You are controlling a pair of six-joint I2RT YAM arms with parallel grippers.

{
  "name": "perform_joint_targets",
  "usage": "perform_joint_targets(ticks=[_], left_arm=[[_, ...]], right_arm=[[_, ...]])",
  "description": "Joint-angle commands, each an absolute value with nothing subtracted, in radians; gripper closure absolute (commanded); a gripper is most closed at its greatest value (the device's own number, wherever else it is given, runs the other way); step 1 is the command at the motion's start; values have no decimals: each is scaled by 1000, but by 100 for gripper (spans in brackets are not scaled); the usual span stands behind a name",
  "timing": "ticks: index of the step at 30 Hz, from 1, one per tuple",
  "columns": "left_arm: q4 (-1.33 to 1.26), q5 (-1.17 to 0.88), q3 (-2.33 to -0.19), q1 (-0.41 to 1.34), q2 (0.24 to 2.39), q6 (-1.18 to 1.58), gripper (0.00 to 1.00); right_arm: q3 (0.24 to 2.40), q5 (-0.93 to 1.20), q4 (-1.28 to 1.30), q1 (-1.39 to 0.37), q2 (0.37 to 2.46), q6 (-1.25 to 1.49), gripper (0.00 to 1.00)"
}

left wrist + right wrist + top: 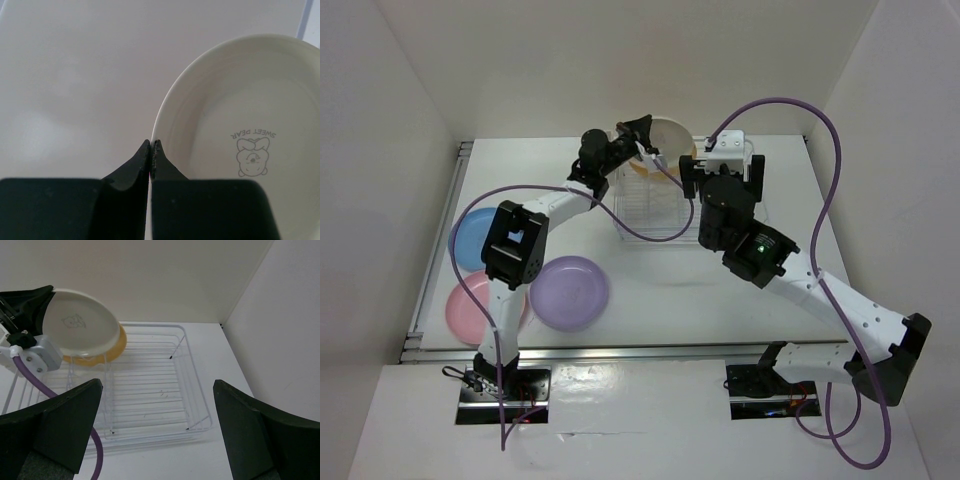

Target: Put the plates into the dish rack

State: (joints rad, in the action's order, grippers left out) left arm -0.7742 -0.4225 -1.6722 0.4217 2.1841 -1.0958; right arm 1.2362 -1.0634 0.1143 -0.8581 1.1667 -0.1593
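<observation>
The top camera looks down from above and behind the arm bases, far enough off to take in the whole table [720, 290], with the dish rack [655, 205] at the far middle. The left wrist camera sits just behind the left gripper [151, 143], very close to the cream plate [240, 125], facing its inner side. The right wrist camera looks forward and down past the right gripper [157, 385] onto the dish rack from nearby. All three views share the cream plate. The top and right wrist views share the dish rack.
</observation>
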Motion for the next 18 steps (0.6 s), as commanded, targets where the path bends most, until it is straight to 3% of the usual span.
perform_joint_targets(ticks=[1,18], left_arm=[[-805,-352,-1696,445,2241,-1065,100],[-790,-339,-1677,463,2232,-1083,100]], right_arm=[[1259,-1062,61,-854,1167,-169,0],[1241,-1052,14,-854,1178,-199,0]])
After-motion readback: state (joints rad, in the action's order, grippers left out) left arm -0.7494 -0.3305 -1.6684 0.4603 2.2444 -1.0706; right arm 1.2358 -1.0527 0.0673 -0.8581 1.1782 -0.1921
